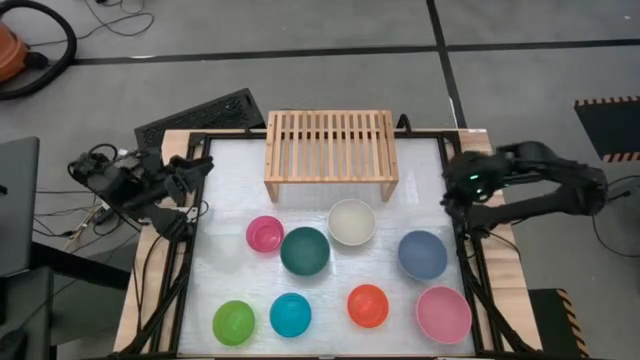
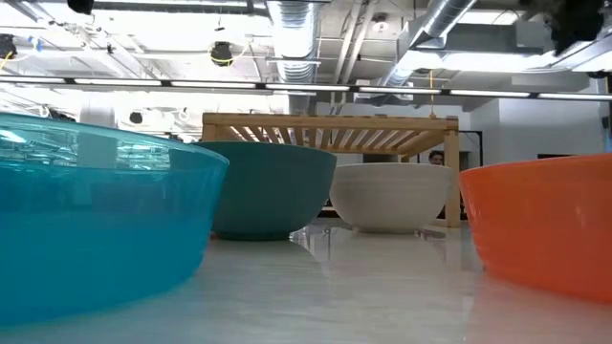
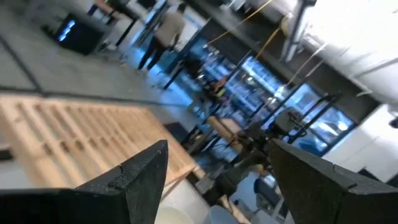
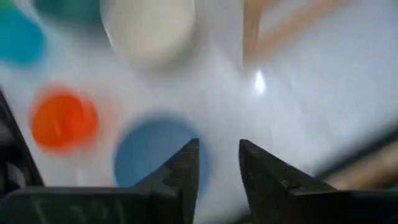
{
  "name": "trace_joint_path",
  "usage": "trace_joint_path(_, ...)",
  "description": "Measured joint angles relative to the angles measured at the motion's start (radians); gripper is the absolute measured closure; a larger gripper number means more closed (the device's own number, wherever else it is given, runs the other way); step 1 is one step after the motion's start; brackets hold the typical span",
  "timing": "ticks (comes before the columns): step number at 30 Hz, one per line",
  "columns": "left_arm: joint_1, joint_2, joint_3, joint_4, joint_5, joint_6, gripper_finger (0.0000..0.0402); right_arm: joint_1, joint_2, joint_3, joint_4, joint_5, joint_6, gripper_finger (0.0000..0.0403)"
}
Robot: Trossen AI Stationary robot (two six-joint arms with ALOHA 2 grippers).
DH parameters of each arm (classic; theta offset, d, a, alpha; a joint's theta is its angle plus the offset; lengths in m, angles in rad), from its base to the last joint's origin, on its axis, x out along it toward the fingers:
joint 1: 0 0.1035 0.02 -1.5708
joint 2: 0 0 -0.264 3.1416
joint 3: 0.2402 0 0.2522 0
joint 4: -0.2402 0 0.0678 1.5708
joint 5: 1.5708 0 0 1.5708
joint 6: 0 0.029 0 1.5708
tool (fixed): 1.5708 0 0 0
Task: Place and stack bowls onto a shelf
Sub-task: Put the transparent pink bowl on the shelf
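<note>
Right gripper (image 4: 217, 165) slightly parted, empty, above slate blue bowl (image 4: 155, 152), left gripper (image 3: 214, 171) released, idle

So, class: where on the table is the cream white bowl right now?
In the high view the cream white bowl sits on the table just in front of the shelf, right of centre, between the dark teal bowl and the slate blue bowl.
</note>
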Motion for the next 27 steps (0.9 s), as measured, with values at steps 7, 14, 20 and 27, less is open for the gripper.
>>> trace_joint_path(7, 0.000, 0.016, 0.002, -0.114, 0.025, -0.115, 0.0136, 0.002, 0.139, -0.101, 0.025, -0.138, -0.045, 0.0167)
trace_joint_path(14, 0.000, 0.027, 0.002, -0.147, 0.047, -0.138, 0.0136, 0.010, 0.174, -0.303, 0.224, -0.146, -0.092, 0.0132)
trace_joint_path(20, 0.000, 0.028, 0.002, -0.162, 0.042, -0.139, 0.0136, 0.013, 0.167, -0.484, 0.379, -0.130, -0.119, 0.0132)
trace_joint_path(27, 0.000, 0.028, 0.002, -0.163, 0.021, -0.133, 0.0136, 0.015, 0.169, -0.588, 0.455, -0.133, -0.128, 0.0133)
